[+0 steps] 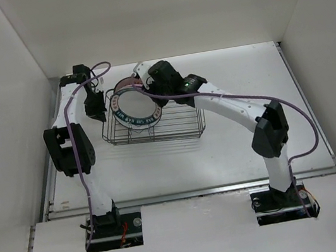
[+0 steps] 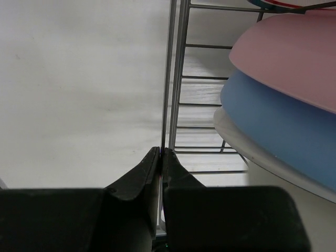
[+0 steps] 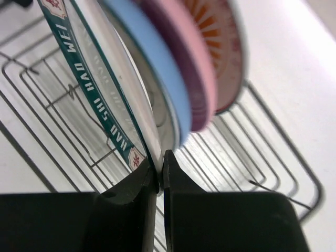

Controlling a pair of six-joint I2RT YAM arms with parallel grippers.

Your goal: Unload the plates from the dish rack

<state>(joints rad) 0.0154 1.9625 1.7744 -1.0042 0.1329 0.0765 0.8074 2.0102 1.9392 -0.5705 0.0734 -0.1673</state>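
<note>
The dish rack (image 1: 181, 127), a dark wire basket, stands on the white table with the plates upright in its left half. The front plate is white with a teal patterned rim (image 1: 135, 111). My right gripper (image 1: 147, 89) is shut on that plate's rim (image 3: 113, 113), its fingertips (image 3: 160, 160) pinching the edge. Behind it stand a blue plate (image 3: 152, 58), a pink plate (image 3: 184, 63) and an orange-centred plate (image 3: 220, 47). My left gripper (image 2: 161, 153) is shut on a wire of the rack (image 2: 181, 79) at its left end (image 1: 96, 110), beside the pink (image 2: 294, 58) and blue (image 2: 278, 126) plates.
White enclosure walls rise to the left, right and back; the left wall (image 1: 2, 126) is close to my left arm. A metal rail (image 1: 191, 192) runs along the table's near edge. The right half of the rack holds no plates.
</note>
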